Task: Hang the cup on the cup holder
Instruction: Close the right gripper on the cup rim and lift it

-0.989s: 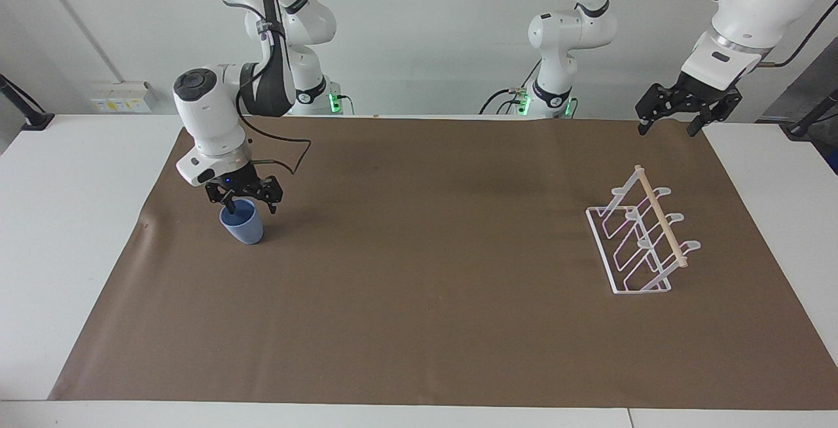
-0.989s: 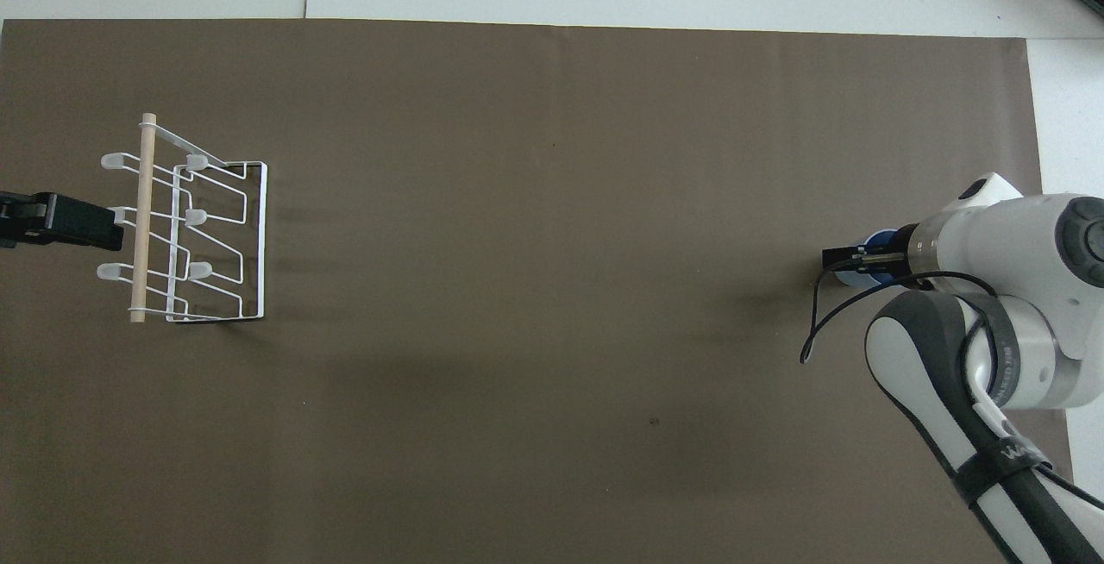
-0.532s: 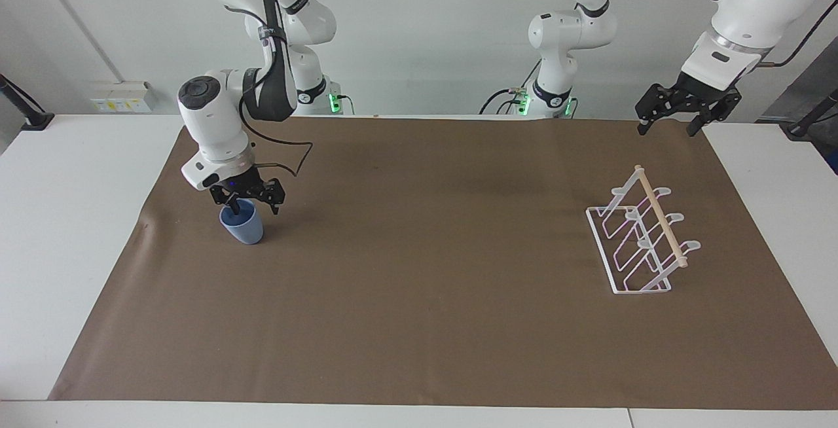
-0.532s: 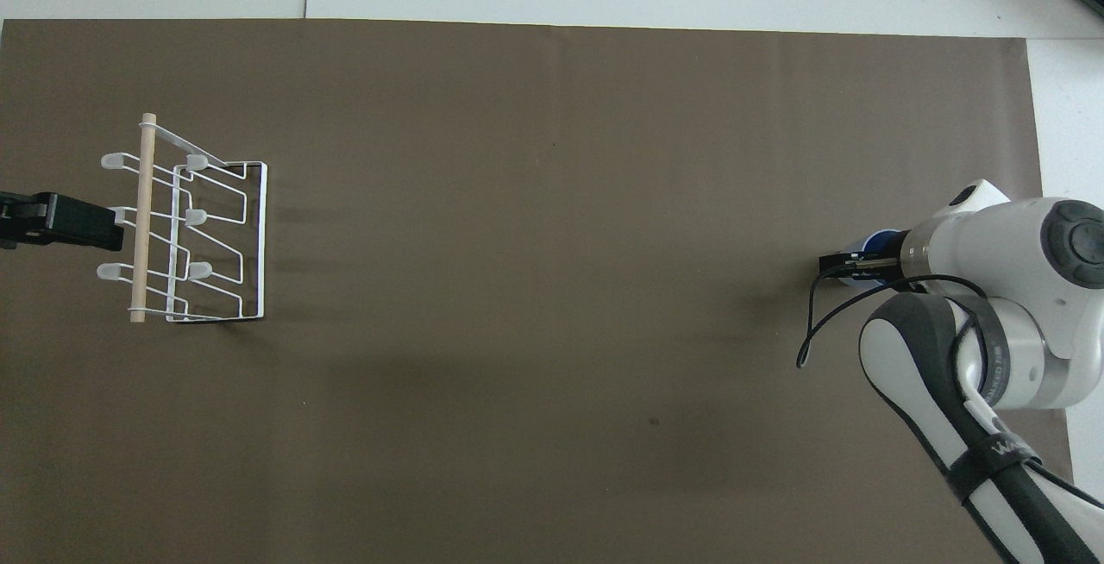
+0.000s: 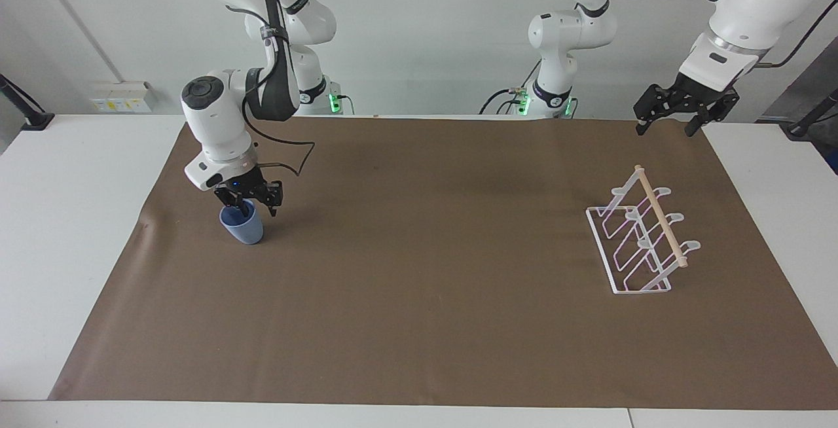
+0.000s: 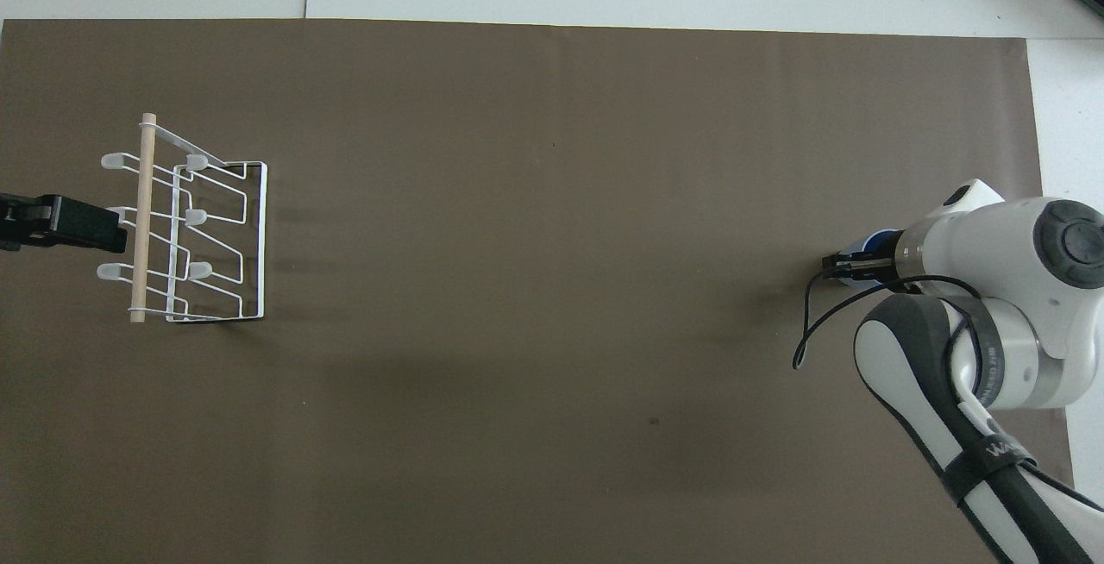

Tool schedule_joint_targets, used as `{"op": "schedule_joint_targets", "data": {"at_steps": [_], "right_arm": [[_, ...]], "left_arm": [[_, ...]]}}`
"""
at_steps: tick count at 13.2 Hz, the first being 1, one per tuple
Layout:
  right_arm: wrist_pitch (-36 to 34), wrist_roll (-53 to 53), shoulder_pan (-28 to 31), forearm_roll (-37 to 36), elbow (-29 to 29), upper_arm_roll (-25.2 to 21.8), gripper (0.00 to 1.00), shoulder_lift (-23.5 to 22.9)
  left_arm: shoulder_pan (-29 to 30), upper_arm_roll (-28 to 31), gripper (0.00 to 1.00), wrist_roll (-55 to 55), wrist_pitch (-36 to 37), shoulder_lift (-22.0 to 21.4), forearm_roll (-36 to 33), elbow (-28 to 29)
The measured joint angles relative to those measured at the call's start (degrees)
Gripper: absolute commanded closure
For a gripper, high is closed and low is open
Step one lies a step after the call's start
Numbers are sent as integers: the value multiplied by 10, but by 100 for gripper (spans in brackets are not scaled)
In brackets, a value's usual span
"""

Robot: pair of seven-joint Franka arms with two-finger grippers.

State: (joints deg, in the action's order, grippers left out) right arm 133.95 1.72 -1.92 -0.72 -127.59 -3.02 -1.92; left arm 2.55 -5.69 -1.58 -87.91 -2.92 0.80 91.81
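The light-blue cup (image 5: 243,229) stands upright on the brown mat (image 5: 419,271) toward the right arm's end of the table. My right gripper (image 5: 257,208) is down at the cup's rim, open, with one finger dipping into the cup's mouth and the other outside its wall. In the overhead view the right gripper (image 6: 833,266) and wrist hide most of the cup (image 6: 873,242). The white wire cup holder (image 5: 638,245) with its wooden dowel stands empty toward the left arm's end, also seen in the overhead view (image 6: 191,228). My left gripper (image 5: 669,114) waits open, raised beside the holder.
The mat covers most of the white table (image 5: 78,218). A black cable (image 5: 294,153) loops off the right wrist over the mat. A small dark speck (image 6: 654,420) lies on the mat.
My right wrist has shifted a little toward the robots over the cup, and its fingers have drawn closer together at the rim. The cup, the holder and the left arm have stayed put.
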Motion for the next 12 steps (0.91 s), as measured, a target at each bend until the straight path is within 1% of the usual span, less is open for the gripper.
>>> {"op": "schedule_joint_targets", "data": {"at_steps": [2,3,4,12], "right_arm": [[0,0,0,0,0,0,87,0],[0,0,0,0,0,0,96,0],[0,0,0,0,0,0,100,0],[1,0,0,-2,2,-1,100,2]], "left_arm": [[0,0,0,0,0,0,0,0],[0,0,0,0,0,0,0,0],[0,0,0,0,0,0,0,1],[0,0,0,1,0,-1,0,1]]}}
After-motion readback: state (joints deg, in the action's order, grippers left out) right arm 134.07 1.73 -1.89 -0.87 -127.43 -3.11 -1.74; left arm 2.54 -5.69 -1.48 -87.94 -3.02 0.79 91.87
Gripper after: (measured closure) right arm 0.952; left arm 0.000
